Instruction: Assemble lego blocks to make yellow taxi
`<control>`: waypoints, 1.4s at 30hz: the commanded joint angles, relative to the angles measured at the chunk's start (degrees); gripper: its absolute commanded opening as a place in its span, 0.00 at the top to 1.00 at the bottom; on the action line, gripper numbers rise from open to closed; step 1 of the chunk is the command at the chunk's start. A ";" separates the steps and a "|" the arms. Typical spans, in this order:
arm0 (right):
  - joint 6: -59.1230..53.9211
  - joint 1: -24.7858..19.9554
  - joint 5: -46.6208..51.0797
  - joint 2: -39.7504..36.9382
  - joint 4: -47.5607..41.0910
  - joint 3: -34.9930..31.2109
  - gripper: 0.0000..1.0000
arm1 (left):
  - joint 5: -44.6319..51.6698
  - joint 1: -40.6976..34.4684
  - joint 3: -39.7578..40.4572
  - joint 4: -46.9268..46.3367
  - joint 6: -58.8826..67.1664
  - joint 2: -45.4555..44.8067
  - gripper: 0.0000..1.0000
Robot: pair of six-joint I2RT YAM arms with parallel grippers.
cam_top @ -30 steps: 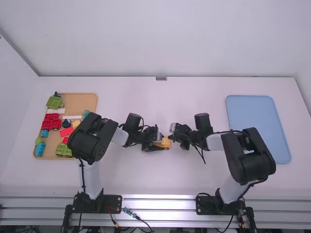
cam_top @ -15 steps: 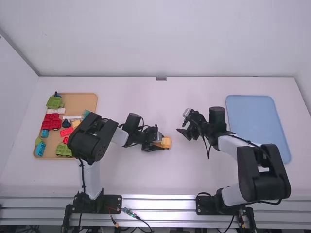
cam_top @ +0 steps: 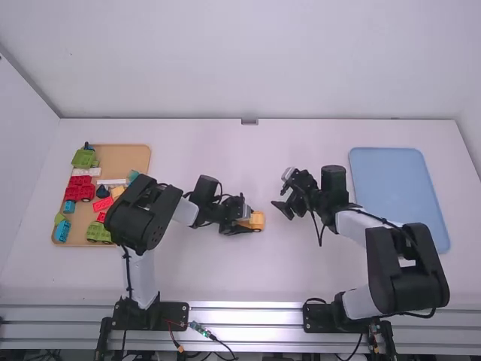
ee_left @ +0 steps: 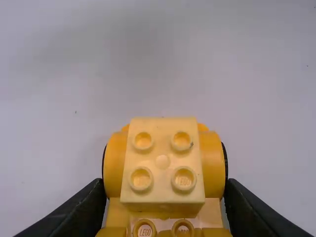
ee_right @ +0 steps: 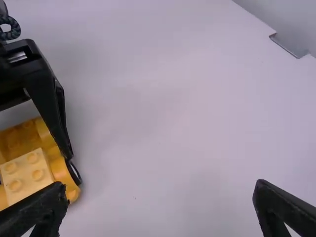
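Presently, left end effector [ee_left: 165, 186]: I had it clamped on the yellow car base [ee_left: 114, 165], one finger on each side beside the wheels.
Right end effector [ee_right: 161, 183]: its fingers stood apart with nothing between them, near the base.
Pale yellow block [ee_left: 162, 165]: it sat on top of the base, four studs up; I could not tell whether it was fully seated.
Main risk: a push off-centre, I judged, could tip the block or roll the base out of the left grip.
Second risk: if I lowered the right fingers out of line, they could knock the left ones.
Tray of spare parts [cam_top: 137, 156]: it lay on the worktop [cam_top: 225, 280], well apart from the work.
Writing: small raised print showed on some studs; I left it unread.
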 commanded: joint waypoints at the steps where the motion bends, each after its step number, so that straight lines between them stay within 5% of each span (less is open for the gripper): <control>1: 0.46 -0.04 0.59 -1.19 -0.09 -0.24 0.01 | -4.79 -0.11 -1.29 -1.29 -0.22 0.82 0.51; 6: 0.39 0.02 0.59 -1.19 -0.09 -0.24 0.01 | -4.79 -0.11 -1.29 -1.58 -0.20 0.34 0.46; 20: 0.39 -0.11 0.74 -1.19 0.15 -0.24 0.01 | -7.54 -0.09 -1.29 -4.03 -0.24 -2.31 0.01; 33: 0.44 -1.60 0.59 -1.19 0.09 1.60 0.01 | -11.43 2.82 -1.29 -19.48 -0.44 -16.21 0.01; 42: 0.42 -1.51 0.59 -1.19 0.35 3.93 0.01 | -31.45 3.61 -1.29 -28.66 0.37 -25.87 0.01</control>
